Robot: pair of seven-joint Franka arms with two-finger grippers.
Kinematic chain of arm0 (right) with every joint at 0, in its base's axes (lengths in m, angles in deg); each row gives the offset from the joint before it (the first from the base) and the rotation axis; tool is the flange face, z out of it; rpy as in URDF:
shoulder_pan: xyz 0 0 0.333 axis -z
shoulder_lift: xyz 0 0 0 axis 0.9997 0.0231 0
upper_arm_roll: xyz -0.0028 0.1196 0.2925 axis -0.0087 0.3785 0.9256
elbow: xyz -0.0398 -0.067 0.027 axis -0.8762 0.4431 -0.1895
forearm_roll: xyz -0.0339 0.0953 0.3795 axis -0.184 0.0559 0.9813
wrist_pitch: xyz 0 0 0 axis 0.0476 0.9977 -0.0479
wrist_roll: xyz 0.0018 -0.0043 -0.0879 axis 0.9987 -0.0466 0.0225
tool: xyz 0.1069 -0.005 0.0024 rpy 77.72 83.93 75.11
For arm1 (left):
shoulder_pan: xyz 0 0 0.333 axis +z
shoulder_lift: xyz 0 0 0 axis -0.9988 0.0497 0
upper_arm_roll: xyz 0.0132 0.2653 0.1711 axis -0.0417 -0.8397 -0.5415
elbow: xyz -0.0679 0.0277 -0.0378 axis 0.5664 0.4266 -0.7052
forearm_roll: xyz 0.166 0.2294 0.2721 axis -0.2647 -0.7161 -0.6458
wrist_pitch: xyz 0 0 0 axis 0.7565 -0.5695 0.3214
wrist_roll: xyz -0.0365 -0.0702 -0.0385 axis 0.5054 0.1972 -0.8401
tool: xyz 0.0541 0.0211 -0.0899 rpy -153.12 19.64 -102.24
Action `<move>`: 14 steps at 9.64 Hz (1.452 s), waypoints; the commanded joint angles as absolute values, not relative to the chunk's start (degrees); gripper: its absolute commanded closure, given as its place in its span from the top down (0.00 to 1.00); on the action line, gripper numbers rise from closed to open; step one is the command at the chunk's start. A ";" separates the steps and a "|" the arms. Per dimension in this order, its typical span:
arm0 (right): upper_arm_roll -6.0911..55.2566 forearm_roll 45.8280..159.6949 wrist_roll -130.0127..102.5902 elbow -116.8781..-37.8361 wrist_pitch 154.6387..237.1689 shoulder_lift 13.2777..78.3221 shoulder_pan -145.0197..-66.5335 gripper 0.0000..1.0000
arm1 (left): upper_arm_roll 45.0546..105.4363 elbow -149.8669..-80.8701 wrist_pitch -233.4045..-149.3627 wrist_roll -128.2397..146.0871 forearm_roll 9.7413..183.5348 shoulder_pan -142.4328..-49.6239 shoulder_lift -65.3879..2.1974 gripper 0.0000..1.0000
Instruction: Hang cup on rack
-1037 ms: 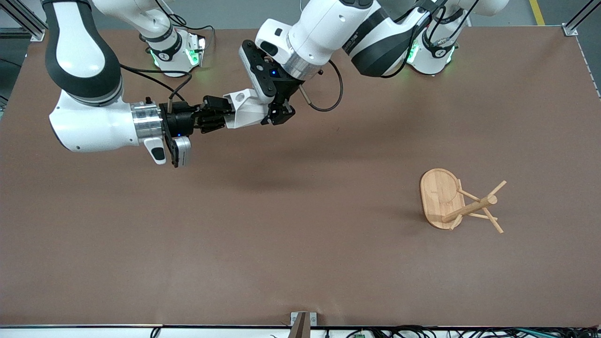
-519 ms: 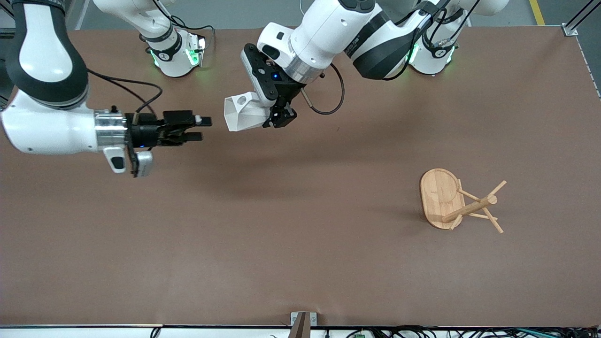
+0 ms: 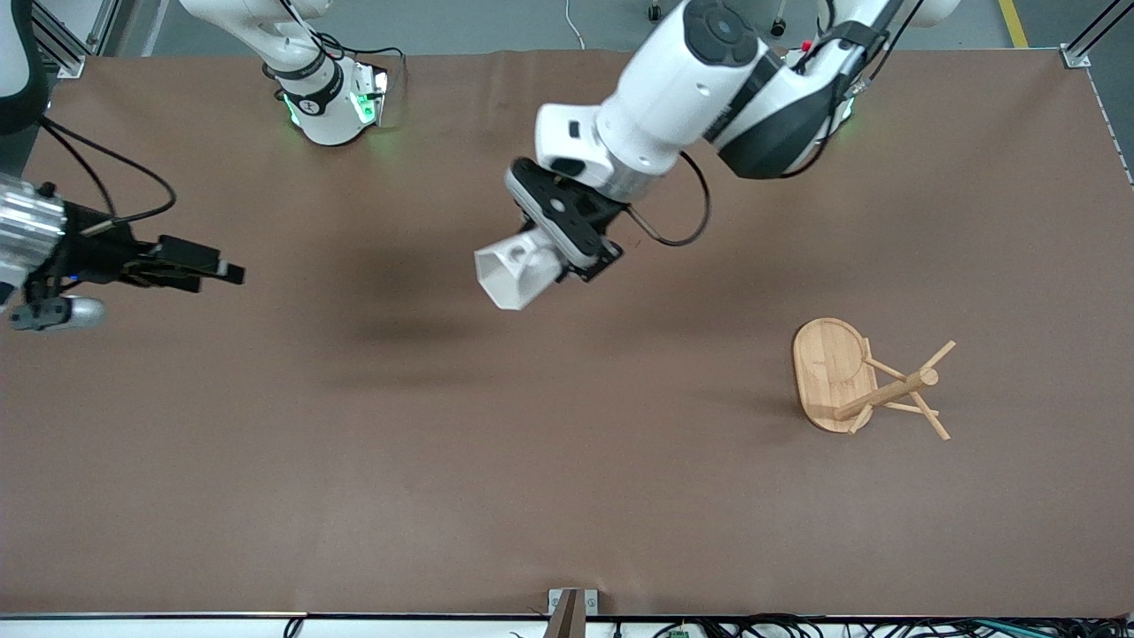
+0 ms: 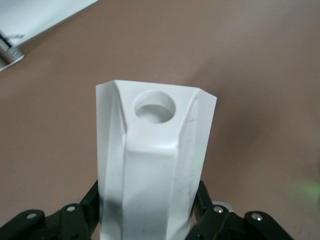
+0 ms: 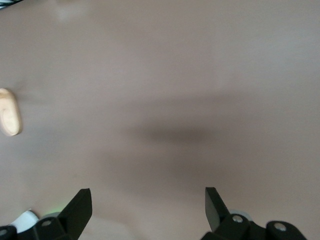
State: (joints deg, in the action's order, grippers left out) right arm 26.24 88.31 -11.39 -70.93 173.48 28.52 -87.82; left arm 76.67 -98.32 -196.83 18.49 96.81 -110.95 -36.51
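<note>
The white faceted cup (image 3: 512, 273) hangs in the air over the middle of the table, with my left gripper (image 3: 556, 263) shut on its body. In the left wrist view the cup (image 4: 155, 165) sits between the black fingers (image 4: 206, 202), and its blocky handle with the round hole (image 4: 155, 106) points away from the wrist. My right gripper (image 3: 220, 271) is open with nothing in it, over the right arm's end of the table. In the right wrist view that gripper (image 5: 147, 202) has only bare table under it. The bamboo rack (image 3: 852, 381) rests toward the left arm's end.
Brown table mat (image 3: 567, 461) covers the whole surface. The two arm bases (image 3: 330, 102) stand along the edge farthest from the front camera. A small bracket (image 3: 571, 607) sits at the edge nearest it. The rack's oval base (image 5: 9, 112) shows in the right wrist view.
My right gripper opened, let go of the cup and drew back toward the right arm's end. The left arm kept the cup and carried it a little toward the rack.
</note>
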 commanded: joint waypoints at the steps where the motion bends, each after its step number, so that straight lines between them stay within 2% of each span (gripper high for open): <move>1: 27.22 80.90 -10.96 -67.56 173.10 28.58 -85.00 1.00 | 76.78 -99.24 -188.79 11.80 93.81 -106.86 -39.01 0.01; 2: 27.22 75.20 -13.66 -66.06 172.83 28.58 -84.29 1.00 | 76.78 -99.24 -187.35 9.86 93.71 -104.75 -39.55 0.01; 4: 27.13 72.69 -22.26 -64.91 171.70 28.31 -82.18 1.00 | 76.87 -99.50 -183.05 9.57 93.80 -100.71 -39.81 0.01; 5: 27.04 72.51 -22.91 -64.12 169.34 28.05 -81.65 1.00 | 76.61 -103.42 -183.03 8.53 94.23 -99.47 -42.16 0.01; 7: 27.05 72.07 -22.92 -61.75 167.12 27.78 -79.63 1.00 | 71.10 -111.68 -183.64 10.35 94.68 -99.11 -46.55 0.01; 8: 27.30 68.24 -22.92 -60.61 167.12 27.96 -79.45 1.00 | 69.16 -115.11 -183.99 13.84 95.63 -98.93 -47.89 0.01; 11: 27.39 65.12 -17.24 -62.17 167.47 25.25 -79.71 1.00 | 63.43 -127.86 -195.12 25.45 96.78 -98.93 -51.32 0.01; 14: 27.66 65.21 -10.18 -66.92 165.46 19.10 -79.98 1.00 | 62.02 -134.03 -200.86 26.97 96.87 -98.76 -52.29 0.01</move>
State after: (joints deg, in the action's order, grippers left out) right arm 26.93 66.38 -12.34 -62.09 165.70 24.13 -80.36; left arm 62.60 -129.58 -198.39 25.17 96.11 -98.75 -50.84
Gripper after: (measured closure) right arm 0.000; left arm 0.260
